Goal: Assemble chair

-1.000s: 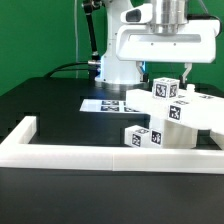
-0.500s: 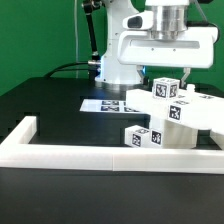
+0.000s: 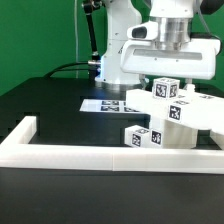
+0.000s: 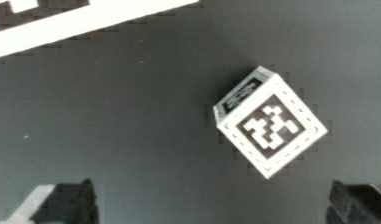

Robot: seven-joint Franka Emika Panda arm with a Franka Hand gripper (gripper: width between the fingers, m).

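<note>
The chair parts lie in a cluster at the exterior view's right: a tagged white block on top, another tagged piece below it, and a small tagged block in front. My gripper hangs behind the top block, apart from it. In the wrist view my gripper is open and empty, with dark fingertips wide apart. A white tagged block lies on the black table beyond them, untouched.
A long white border frame runs along the front and up both sides. The marker board lies flat behind the parts and shows as a white strip in the wrist view. The robot base stands at the back.
The hand has shifted slightly downward. The chair parts have not moved.
</note>
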